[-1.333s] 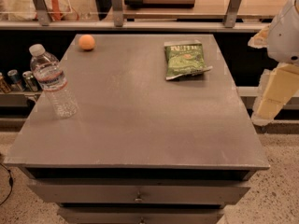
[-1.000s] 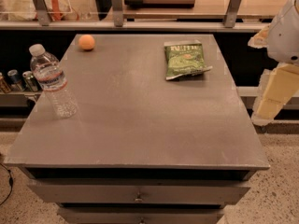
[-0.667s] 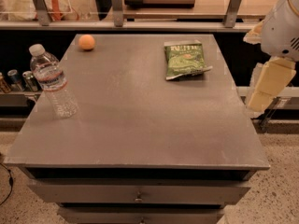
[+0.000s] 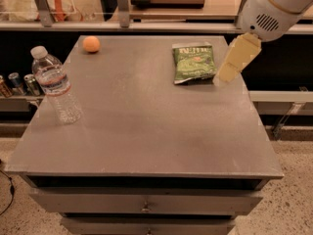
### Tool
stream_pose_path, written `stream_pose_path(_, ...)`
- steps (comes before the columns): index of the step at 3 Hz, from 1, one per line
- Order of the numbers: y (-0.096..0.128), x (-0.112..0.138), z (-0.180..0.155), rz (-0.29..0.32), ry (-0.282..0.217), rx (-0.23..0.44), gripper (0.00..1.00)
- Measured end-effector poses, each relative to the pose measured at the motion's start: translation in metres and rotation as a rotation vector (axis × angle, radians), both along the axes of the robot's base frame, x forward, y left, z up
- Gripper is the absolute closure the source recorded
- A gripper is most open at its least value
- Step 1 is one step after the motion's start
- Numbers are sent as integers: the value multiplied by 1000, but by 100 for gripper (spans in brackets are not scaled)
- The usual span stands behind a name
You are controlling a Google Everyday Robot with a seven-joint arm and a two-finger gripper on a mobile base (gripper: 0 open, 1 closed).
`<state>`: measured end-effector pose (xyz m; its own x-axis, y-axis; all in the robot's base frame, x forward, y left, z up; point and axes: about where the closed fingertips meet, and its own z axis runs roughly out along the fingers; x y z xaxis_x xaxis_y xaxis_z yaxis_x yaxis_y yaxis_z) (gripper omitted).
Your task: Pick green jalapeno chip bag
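Gripper (image 4: 224,75) moved in beside green jalapeno chip bag (image 4: 193,62); grip state unclear.

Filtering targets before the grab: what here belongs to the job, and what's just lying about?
Job: green jalapeno chip bag, far right of table; gripper, just beside its right edge.
Lying about: orange, far left; water bottle, upright, left edge.
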<state>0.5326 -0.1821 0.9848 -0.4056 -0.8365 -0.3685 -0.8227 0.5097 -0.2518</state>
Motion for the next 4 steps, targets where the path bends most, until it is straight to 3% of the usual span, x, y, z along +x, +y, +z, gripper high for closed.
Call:
stream_pose_path(1, -2, 46, -7, -166, -6, 29, 0)
stream_pose_path(2, 0, 48, -8, -254, 10, 67, 0)
stream_pose_path(3, 0, 47, -8, -254, 10, 68, 0)
stream_pose_path(4, 8, 69, -16, -303, 13, 64, 0)
